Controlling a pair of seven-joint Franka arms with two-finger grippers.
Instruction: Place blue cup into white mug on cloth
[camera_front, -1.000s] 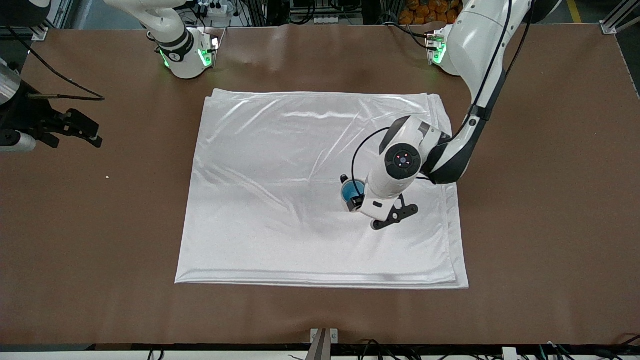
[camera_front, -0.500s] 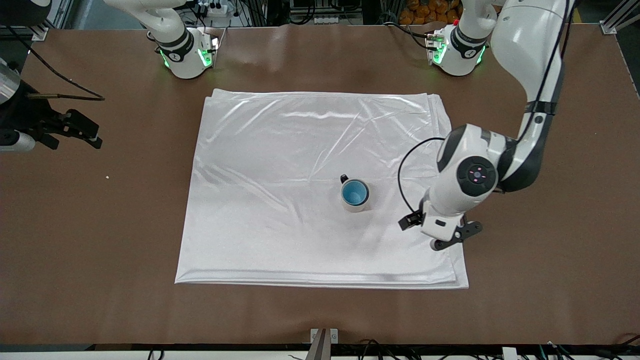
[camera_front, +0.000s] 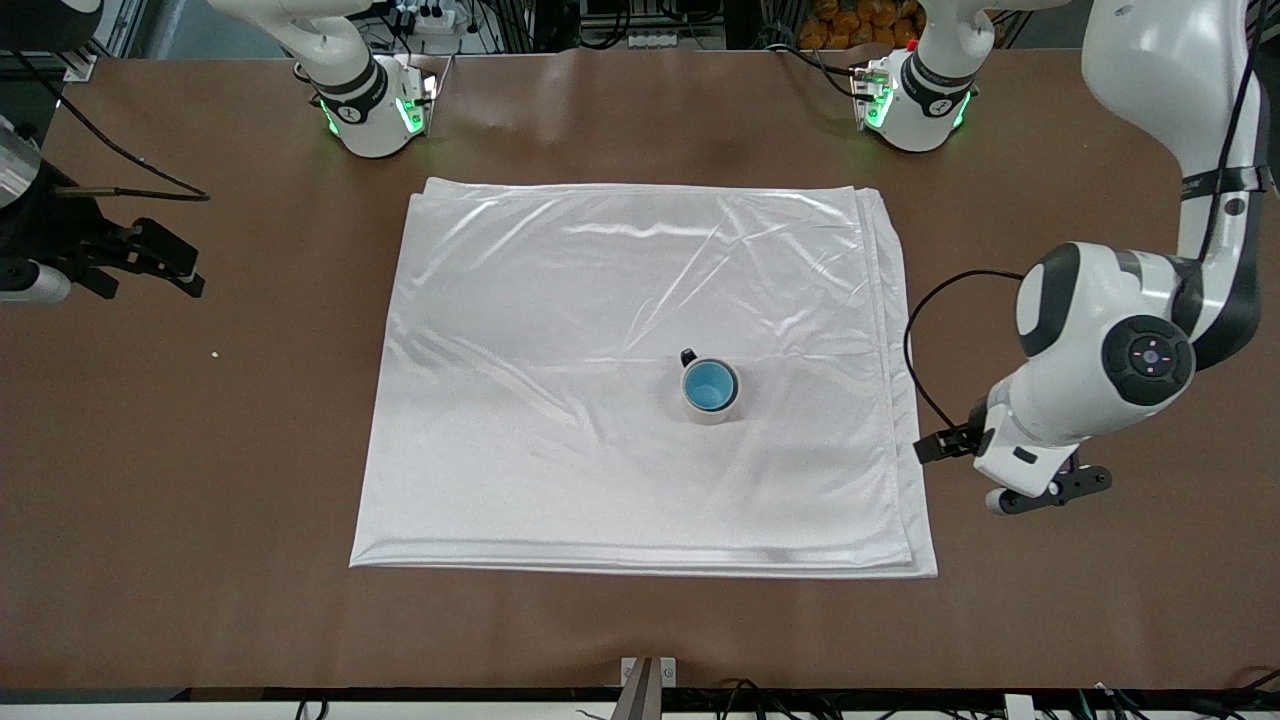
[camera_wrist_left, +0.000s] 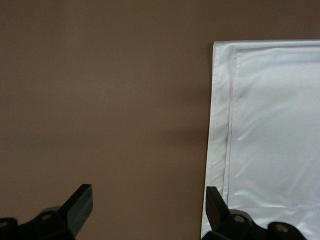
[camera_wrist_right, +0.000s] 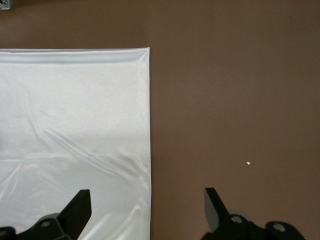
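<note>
We see the left gripper (camera_wrist_left: 145, 210) with its jaws spread wide and nothing between them. It hangs over bare table (camera_front: 1050, 600) just off the cloth's edge at the left arm's end, and its wrist view shows brown tabletop between the two dark fingers (camera_wrist_left: 80, 202), with the cloth's layered hem (camera_wrist_left: 222, 140) running past one fingertip. In the front view the same gripper (camera_front: 985, 470) sits low under the arm's white wrist, beside the cloth's edge and apart from the mug.

The right gripper (camera_wrist_right: 147, 210) is also released and empty. Its arm waits at the right arm's end of the table, with the gripper (camera_front: 150, 260) near the cloth's edge. Its wrist view shows one corner of the cloth (camera_wrist_right: 75, 125) and a small white speck (camera_wrist_right: 248, 163) on the brown surface.

The cloth (camera_front: 560, 330) lies flat on the table, shiny white, lightly creased, its folded layers showing along the edge toward the left arm. The mug (camera_front: 712, 408) stands upright on it, toward the left arm's end of the cloth, its black handle turned away from the front camera. The cup (camera_front: 708, 385) sits inside the mug, its blue inside open to the top. Neither gripper touches the mug or cup.
</note>
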